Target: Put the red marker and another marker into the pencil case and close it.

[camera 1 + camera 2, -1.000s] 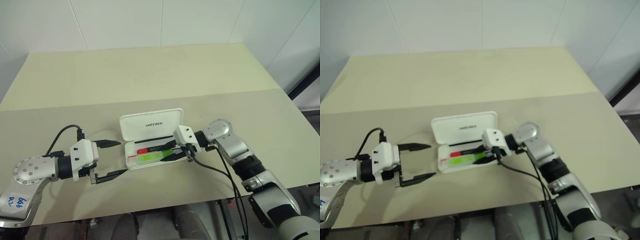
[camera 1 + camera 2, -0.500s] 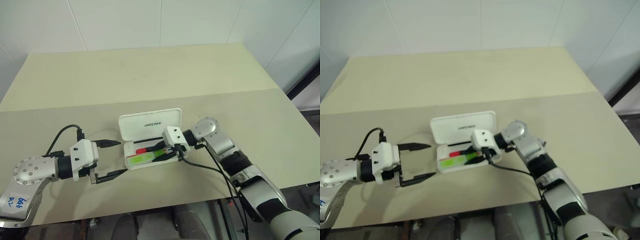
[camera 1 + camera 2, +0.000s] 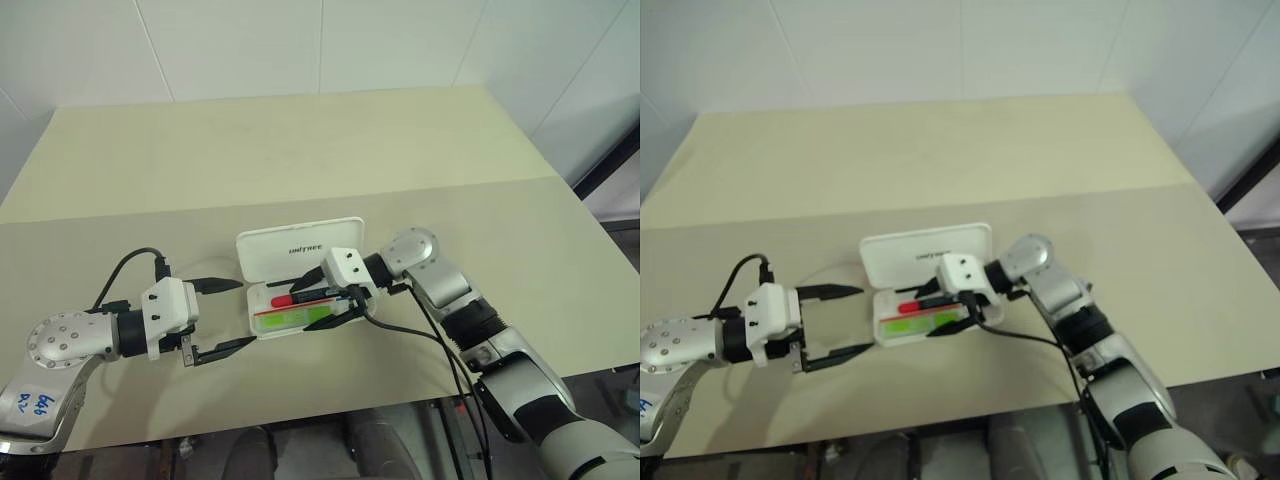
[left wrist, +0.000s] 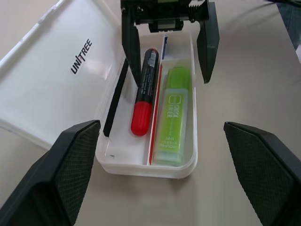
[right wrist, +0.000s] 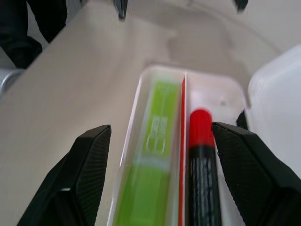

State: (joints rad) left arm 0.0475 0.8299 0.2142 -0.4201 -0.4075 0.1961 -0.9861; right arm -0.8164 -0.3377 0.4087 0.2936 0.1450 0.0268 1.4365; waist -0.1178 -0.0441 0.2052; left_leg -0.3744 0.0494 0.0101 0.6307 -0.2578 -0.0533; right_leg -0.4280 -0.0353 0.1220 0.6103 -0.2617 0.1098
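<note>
The white pencil case (image 3: 296, 249) lies open on the table, its lid (image 4: 51, 80) folded back. In its tray (image 4: 146, 168) the red marker (image 3: 284, 299) lies beside the lime-green marker (image 3: 290, 318), a thin red-and-blue line between them. My right gripper (image 3: 313, 302) hovers open just over the tray's right end, one finger on each side of the markers and holding nothing. The left wrist view looks along the tray at the red marker (image 4: 143, 92), the green marker (image 4: 171, 115) and the right gripper's fingers (image 4: 130, 47). My left gripper (image 3: 228, 317) stands open just left of the case.
The case sits near the front middle of a beige table (image 3: 320, 150), with bare tabletop all round it. A black cable (image 3: 420, 335) hangs from my right wrist to the front edge. A white tiled wall (image 3: 320, 40) stands behind the table.
My right gripper has slid left along the tray, lifted slightly and opened, leaving the red marker lying in the case. The left arm has stayed still.
</note>
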